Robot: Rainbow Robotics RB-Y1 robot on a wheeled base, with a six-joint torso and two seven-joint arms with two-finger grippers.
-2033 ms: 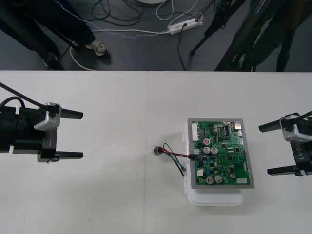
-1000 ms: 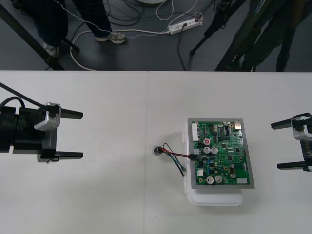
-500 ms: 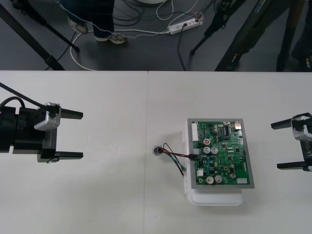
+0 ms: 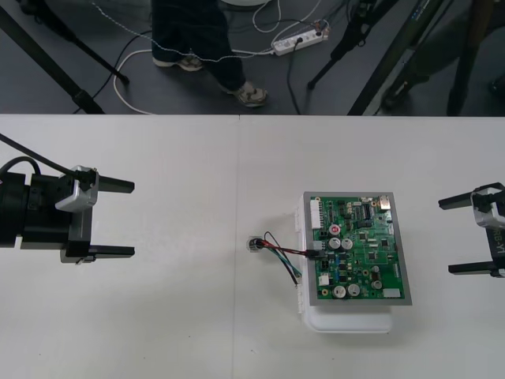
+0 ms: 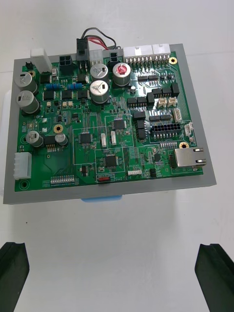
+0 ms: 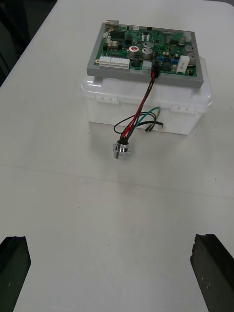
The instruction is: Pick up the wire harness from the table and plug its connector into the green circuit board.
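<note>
Left end effector [image 4: 132, 219]: over the left side of the worktop [image 4: 158, 316], well apart from the board [image 4: 357, 249]; fingers [image 4: 110, 186] spread wide, nothing between them.
Right end effector [image 4: 446, 237]: at the worktop's right edge, near the board but clear of it; spread wide as well, holding nothing.
Board: green, lying flat on a white base [image 4: 351, 320], between the two arms.
Harness [image 4: 286, 253]: on the board's left side (the side facing the left arm), touched by neither end effector.
Plug [image 4: 315, 254]: black, seated in a connector at the board's left edge; both wrist views show it there.
Wires [image 4: 272, 239]: red, black and green, looping down off the base to the worktop.
Socket [image 4: 254, 245]: metal, resting on the worktop near the base.
</note>
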